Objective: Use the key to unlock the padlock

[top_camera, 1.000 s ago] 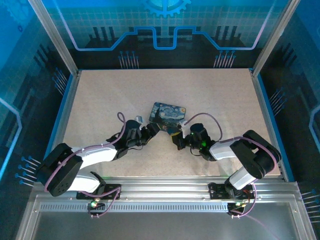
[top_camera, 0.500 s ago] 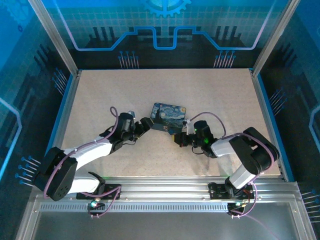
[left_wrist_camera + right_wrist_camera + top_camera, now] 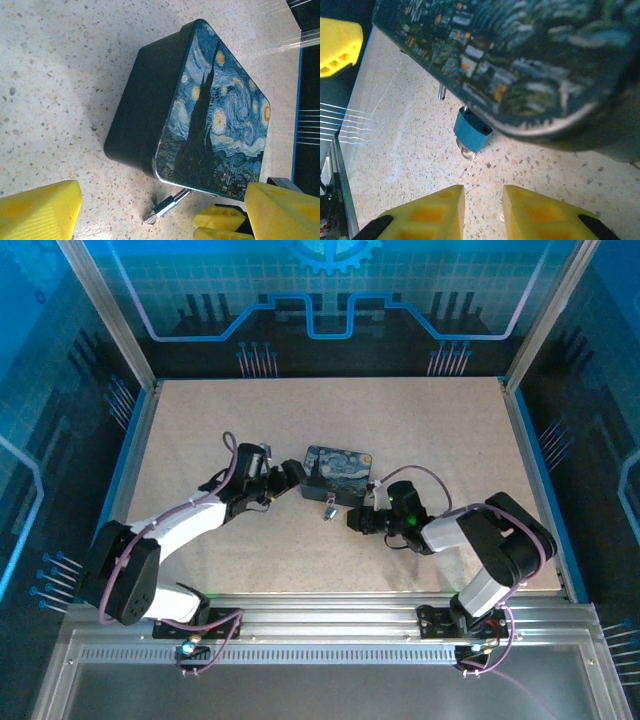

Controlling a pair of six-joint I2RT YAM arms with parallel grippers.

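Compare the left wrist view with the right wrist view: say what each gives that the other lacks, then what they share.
Left wrist: the whole starry lid and dark side wall of the tin box, with the left fingers spread wide. Right wrist: a close look at the blue body of the padlock beside the tin's edge, with the right fingers slightly parted and nothing between them. Shared: the tin box and the speckled table.

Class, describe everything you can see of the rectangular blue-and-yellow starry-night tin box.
The rectangular tin box has rounded corners, a glossy lid printed with a swirling blue-and-yellow night sky and a dark cypress, and plain dark side walls; it looks metal. It lies flat, lid closed, on the speckled tabletop between the left gripper and the right gripper. A small padlock sits at its near edge.
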